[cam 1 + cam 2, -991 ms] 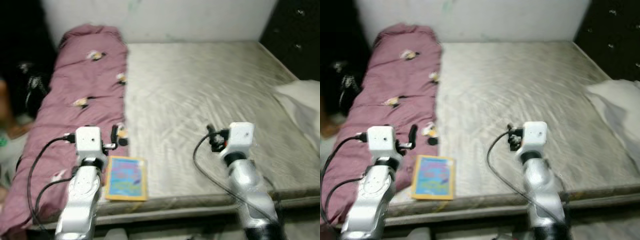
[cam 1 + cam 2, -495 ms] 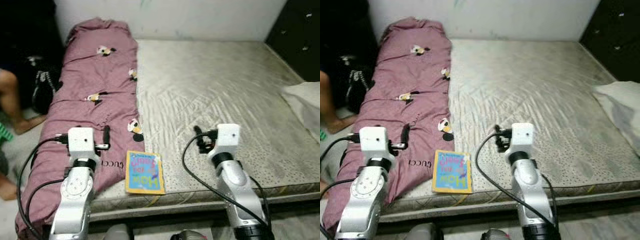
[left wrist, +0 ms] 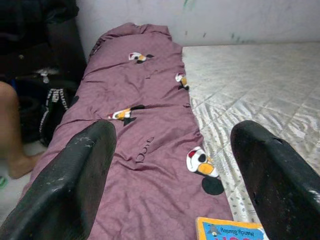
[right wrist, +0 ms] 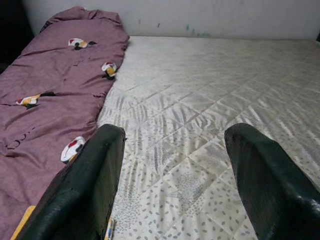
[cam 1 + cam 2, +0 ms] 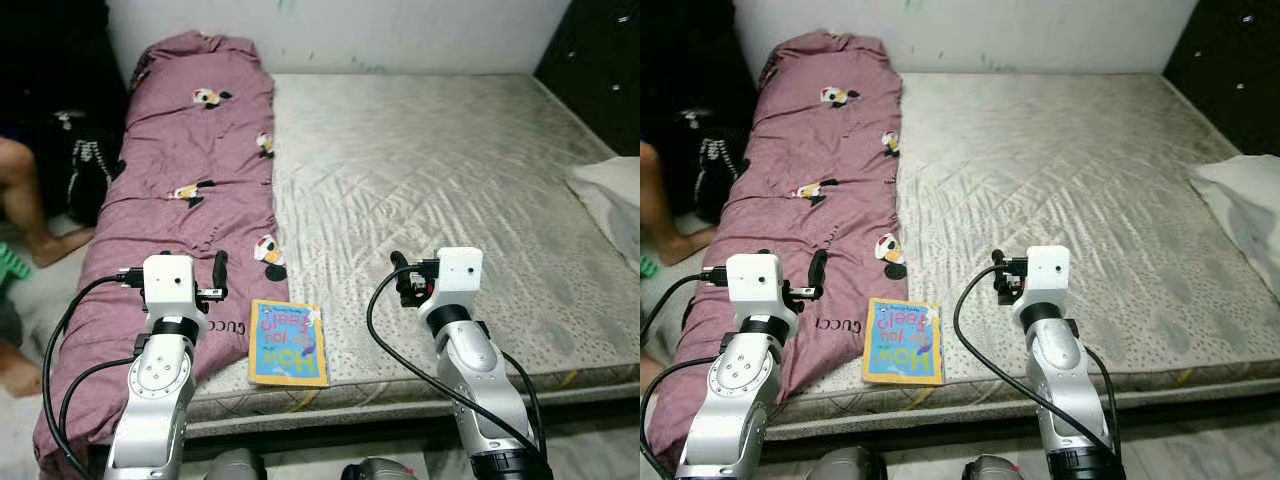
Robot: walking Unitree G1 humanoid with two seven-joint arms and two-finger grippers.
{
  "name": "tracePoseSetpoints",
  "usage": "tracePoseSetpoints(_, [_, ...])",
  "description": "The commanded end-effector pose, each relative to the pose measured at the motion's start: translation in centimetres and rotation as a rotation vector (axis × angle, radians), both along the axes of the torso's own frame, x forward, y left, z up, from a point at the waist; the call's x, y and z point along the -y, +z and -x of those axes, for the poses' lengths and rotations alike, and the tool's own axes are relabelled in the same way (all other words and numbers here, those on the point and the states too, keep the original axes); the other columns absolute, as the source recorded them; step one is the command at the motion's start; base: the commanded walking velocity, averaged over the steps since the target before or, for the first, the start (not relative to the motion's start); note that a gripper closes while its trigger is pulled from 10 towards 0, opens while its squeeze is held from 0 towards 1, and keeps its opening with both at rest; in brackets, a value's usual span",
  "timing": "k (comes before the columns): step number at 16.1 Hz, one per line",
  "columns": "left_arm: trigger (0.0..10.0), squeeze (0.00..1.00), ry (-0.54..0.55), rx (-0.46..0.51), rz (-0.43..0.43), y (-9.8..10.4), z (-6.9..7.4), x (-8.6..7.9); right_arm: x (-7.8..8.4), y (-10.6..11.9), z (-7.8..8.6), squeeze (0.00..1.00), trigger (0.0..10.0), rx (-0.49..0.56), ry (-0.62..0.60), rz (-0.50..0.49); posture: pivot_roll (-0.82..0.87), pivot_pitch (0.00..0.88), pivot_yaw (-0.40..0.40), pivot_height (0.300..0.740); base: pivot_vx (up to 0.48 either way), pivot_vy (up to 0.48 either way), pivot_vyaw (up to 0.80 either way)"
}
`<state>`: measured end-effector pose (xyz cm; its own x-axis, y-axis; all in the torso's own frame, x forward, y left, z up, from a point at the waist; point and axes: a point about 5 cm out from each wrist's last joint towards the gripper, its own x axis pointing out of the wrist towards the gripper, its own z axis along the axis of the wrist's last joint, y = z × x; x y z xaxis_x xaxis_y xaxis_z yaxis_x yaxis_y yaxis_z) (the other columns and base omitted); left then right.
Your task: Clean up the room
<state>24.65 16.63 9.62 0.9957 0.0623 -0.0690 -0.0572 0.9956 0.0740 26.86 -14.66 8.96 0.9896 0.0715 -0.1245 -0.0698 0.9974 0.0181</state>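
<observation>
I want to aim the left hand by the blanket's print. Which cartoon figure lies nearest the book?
The figure at the blanket's right edge, just above the book. The other figures sit farther up the bed, away from the left hand.

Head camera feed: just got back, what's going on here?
The robot stands at the foot of a bare mattress with both arms raised over its near edge, holding nothing. The left gripper is open above the purple blanket lying along the mattress's left side; the right gripper is open over bare mattress. A colourful book lies flat at the near edge between the arms, untouched. A white pillow sits at the right edge, and a person's leg shows on the left.
</observation>
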Motion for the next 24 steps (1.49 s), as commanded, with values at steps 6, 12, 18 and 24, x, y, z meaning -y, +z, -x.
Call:
tracePoseSetpoints(6, [10.0,0.0,-0.003,0.015,-0.009,0.35,-0.13,0.08,0.31,0.29,-0.12,0.0,10.0,0.012,-0.018,0.002,0.02,0.006,-0.031,0.74,0.0,0.0,0.0])
tracePoseSetpoints(12, [10.0,0.0,-0.003,0.015,-0.009,0.35,-0.13,0.08,0.31,0.29,-0.12,0.0,10.0,0.012,-0.018,0.002,0.02,0.006,-0.031,0.74,0.0,0.0,0.0])
tracePoseSetpoints(18, [10.0,0.0,-0.003,0.015,-0.009,0.35,-0.13,0.08,0.31,0.29,-0.12,0.0,10.0,0.012,-0.018,0.002,0.02,0.006,-0.031,0.74,0.0,0.0,0.0])
tracePoseSetpoints(24, [10.0,0.0,-0.007,0.016,-0.016,0.34,-0.19,0.15,0.2,0.35,-0.31,0.0,10.0,0.014,-0.02,0.002,0.02,0.001,-0.033,0.74,0.0,0.0,0.0])
